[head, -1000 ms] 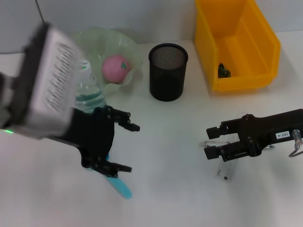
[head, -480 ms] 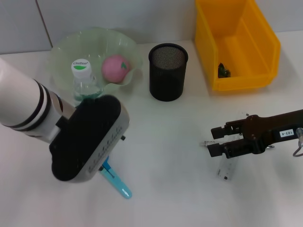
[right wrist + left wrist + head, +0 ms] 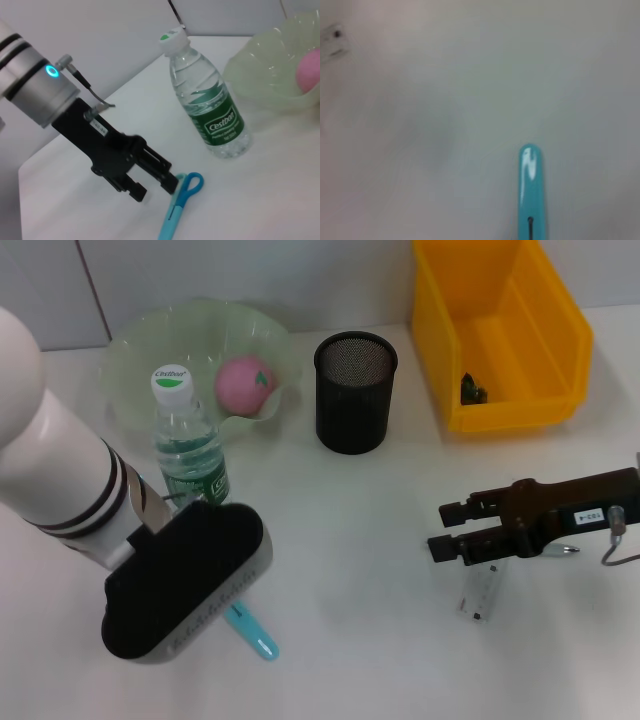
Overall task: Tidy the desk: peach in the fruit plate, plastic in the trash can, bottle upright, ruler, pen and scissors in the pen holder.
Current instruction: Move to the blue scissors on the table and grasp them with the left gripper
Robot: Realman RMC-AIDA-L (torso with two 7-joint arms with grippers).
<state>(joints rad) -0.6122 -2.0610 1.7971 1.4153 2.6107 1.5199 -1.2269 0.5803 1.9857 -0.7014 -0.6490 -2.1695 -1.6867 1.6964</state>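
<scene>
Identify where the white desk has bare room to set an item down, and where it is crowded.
Bare patch: the middle of the white desk, bordered by the black mesh pen holder, the left gripper and the right gripper. Crowded: the left side, where the clear plastic water bottle stands beside the pale green fruit plate, above the turquoise scissors.
</scene>
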